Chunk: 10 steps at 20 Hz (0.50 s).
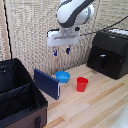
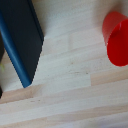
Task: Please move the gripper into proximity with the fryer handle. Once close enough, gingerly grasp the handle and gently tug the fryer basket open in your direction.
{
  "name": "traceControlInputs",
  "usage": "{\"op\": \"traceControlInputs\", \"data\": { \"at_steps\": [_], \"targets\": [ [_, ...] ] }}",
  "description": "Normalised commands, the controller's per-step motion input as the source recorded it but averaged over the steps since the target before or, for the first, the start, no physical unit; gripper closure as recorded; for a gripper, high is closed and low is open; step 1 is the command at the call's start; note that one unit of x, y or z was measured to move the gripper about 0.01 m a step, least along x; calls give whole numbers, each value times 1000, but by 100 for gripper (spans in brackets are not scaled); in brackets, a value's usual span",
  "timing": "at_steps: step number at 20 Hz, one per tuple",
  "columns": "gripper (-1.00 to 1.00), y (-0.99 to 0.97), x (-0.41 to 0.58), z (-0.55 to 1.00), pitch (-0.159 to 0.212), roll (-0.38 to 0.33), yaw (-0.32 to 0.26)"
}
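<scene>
Exterior view: fryer handle [image 1: 102,61] upright on the flat front of the fryer basket [image 1: 106,57], shut inside the black fryer on the wooden table [image 1: 100,100]. Gripper [image 1: 61,51] up in the air, well apart from the handle, blue fingers spread, holding nothing. Below the gripper, blue bowl [image 1: 63,76], red cup [image 1: 82,84], dark blue book [image 1: 47,83]. Black case [image 1: 17,95] farthest from the handle.

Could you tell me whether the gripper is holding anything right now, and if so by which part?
Nothing is held: the gripper hangs open above the table, well away from the fryer handle.
</scene>
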Motion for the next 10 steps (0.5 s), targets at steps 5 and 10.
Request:
{"op": "traceControlInputs", "data": {
  "at_steps": [5, 10],
  "targets": [
    [-100, -2, 0, 0, 0, -13, -375],
    [-100, -9, 0, 0, 0, -8, -375]
  ]
}}
